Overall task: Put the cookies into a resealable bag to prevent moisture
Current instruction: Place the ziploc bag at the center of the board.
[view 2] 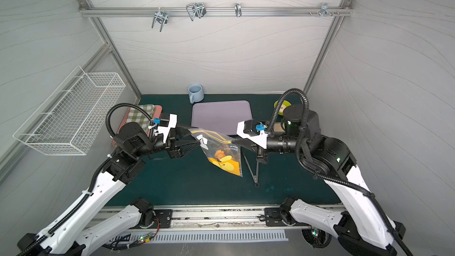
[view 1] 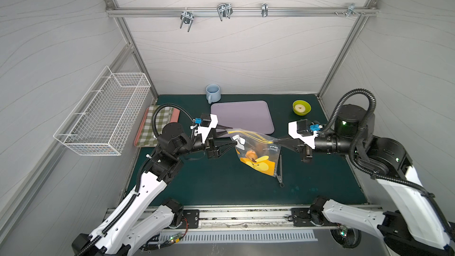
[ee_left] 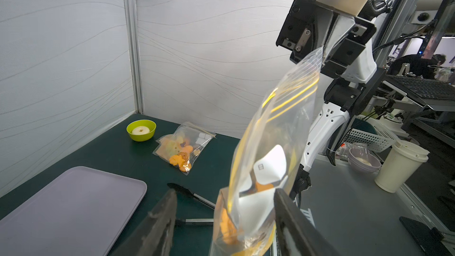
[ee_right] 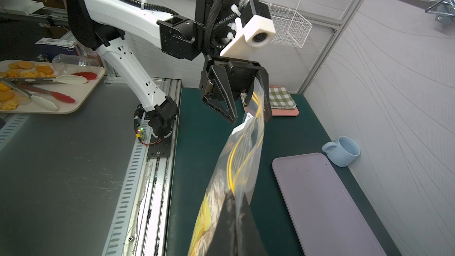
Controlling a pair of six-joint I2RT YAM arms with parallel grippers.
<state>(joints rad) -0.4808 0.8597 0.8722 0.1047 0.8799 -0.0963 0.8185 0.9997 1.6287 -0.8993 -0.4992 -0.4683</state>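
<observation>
Resealable bag [view 1: 262, 147] of cookies [view 1: 251, 155], right claw [view 1: 279, 141] pinching one corner, left claw [view 1: 230, 137] spread around slider [view 1: 238, 141]

The right pincer [ee_right: 232, 201] is clamped on one end of the clear resealable bag [ee_right: 242, 158]. The bag stretches, twisted, toward twelve o'clock to the left pincer [ee_right: 251, 119], whose jaws stand apart around its far end. On the green counter [ee_right: 209, 144], a lavender tray [ee_right: 320, 205] lies at three o'clock from the right pincer, a blue mug [ee_right: 343, 152] at two and a checked cloth [ee_right: 280, 98] at one.
</observation>
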